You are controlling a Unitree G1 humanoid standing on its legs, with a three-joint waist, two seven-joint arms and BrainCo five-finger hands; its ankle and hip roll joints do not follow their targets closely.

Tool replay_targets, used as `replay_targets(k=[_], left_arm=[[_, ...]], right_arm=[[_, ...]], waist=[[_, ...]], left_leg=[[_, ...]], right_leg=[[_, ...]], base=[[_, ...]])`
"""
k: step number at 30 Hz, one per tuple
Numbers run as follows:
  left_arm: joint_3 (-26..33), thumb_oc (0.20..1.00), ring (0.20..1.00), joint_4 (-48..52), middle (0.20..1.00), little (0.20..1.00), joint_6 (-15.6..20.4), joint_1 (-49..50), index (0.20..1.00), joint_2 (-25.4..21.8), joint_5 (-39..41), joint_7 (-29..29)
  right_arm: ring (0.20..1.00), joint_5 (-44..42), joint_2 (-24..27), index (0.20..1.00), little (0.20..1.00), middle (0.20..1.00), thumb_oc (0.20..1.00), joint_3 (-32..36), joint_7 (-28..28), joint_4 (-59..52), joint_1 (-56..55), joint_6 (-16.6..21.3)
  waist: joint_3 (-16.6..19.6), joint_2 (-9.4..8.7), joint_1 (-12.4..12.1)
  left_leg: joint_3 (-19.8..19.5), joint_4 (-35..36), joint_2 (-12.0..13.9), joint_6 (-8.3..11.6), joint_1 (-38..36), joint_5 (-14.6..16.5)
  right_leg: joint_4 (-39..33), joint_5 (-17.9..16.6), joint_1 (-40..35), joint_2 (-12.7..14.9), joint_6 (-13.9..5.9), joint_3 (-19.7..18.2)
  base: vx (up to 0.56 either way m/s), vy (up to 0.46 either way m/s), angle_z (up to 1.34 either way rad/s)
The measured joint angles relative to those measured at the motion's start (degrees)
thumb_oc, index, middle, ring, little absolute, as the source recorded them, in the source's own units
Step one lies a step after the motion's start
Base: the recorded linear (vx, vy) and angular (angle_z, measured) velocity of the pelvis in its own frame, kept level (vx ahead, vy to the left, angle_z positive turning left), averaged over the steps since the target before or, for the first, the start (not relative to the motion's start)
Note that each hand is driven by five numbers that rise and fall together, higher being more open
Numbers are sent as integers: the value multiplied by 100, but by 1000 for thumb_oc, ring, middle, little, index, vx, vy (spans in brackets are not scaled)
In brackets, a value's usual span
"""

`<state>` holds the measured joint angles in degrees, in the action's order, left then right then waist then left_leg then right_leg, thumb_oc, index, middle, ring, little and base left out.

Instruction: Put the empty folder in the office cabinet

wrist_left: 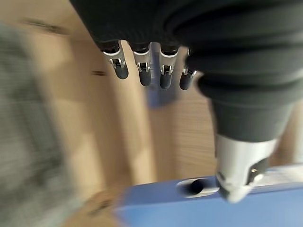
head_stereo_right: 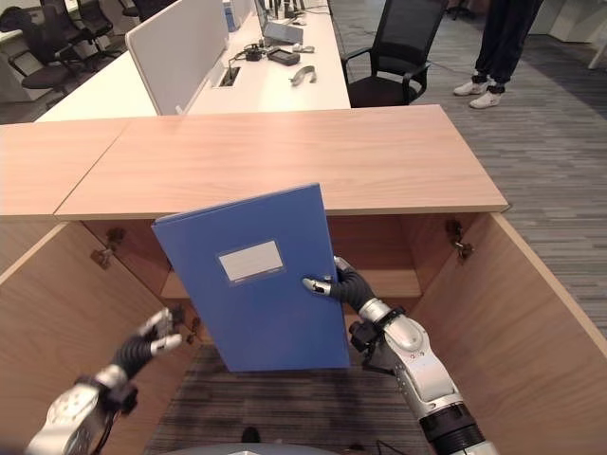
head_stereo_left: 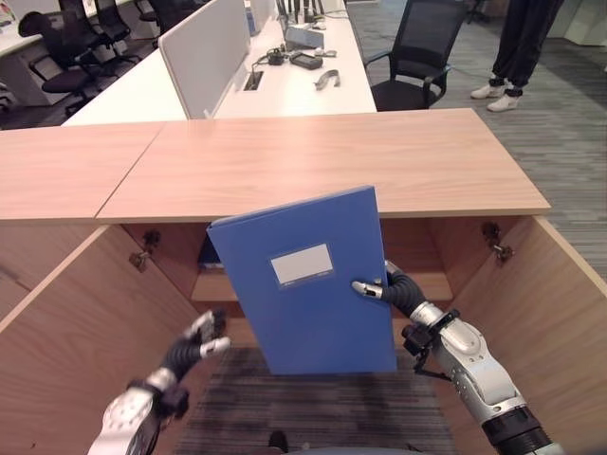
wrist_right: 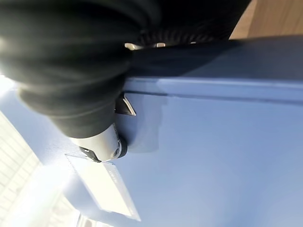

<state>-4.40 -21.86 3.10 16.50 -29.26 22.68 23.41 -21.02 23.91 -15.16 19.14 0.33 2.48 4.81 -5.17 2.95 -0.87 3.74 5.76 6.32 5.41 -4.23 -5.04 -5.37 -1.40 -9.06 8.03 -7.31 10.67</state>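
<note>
The flat blue plastic folder (head_stereo_left: 308,284) is held upright before the open wooden cabinet (head_stereo_left: 322,166), pinched by the right hand (head_stereo_left: 384,289). The left hand (head_stereo_left: 201,336) is kept low beside it, fingers (wrist_left: 142,71) relaxed.

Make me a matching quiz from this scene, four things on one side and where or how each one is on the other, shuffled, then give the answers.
Things:
1. blue folder
2. left hand
3. black office chair
4. person

Places or states:
A. stands on the grey carpet, far right
B. open and holding nothing, low beside the left cabinet door
C. pinched by the right hand, upright in front of the open cabinet
D. at the white desk beyond the cabinet

Pairs: 1-C, 2-B, 3-D, 4-A
</note>
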Motion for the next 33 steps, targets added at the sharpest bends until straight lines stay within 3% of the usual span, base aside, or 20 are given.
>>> replay_targets(k=[8, 9, 12, 19, 26, 33], left_arm=[[-262, 1000, 1000, -1396, 1000, 1000, -63, 16, 1000, 473, -721, 11], [-263, 1000, 1000, -1699, 1000, 1000, 85, -28, 1000, 584, -922, -50], [-281, 1000, 1000, -2644, 1000, 1000, 88, -391, 1000, 913, -1334, -289], [-282, 1000, 1000, -3148, 1000, 1000, 115, -576, 1000, 1083, -1703, -631], [-535, 1000, 1000, -2985, 1000, 1000, 110, -490, 1000, 1107, -1985, -748], [-727, 1000, 1000, -994, 1000, 1000, -13, 125, 1000, 839, -1954, -527]], right_arm=[[200, 39, -18, 200, 200, 200, 200, -81, -54, 28, -30, 14], [200, 38, -12, 200, 200, 200, 200, -92, -68, 51, -32, 24], [200, 41, -37, 200, 200, 200, 200, -270, -112, 451, -23, 91], [200, 93, -38, 200, 200, 200, 200, -555, -116, 1548, -93, -4], [200, 216, -41, 200, 200, 200, 200, -608, -175, 2265, -206, -115], [200, 421, -98, 200, 200, 200, 200, -505, -332, 2895, -242, -299]], waist=[[23, -70, 32], [41, -74, 29], [78, -113, 39], [83, -171, 33], [73, -164, 24], [-28, -23, -86]], left_leg=[[-16, 0, -1, 28, 77, -24], [-28, 0, -2, 31, 94, -27], [-86, -1, -7, 38, 101, -33], [-128, 0, -8, 42, 150, -34], [-176, 0, -12, 46, 171, -38], [-274, 0, -11, 48, 166, -41]], right_leg=[[1, -1, 59, -3, 7, 9], [1, -1, 72, 1, 5, 31], [1, -10, 47, -2, 17, 93], [1, 7, 68, -5, 7, 125], [0, 12, 61, -3, 2, 203], [-1, 89, -3, -18, 0, 281]], base=[[-1, 4, 1], [0, 7, 8], [-1, 3, 9], [-1, 2, 2], [5, 0, 2], [0, -1, 7]])
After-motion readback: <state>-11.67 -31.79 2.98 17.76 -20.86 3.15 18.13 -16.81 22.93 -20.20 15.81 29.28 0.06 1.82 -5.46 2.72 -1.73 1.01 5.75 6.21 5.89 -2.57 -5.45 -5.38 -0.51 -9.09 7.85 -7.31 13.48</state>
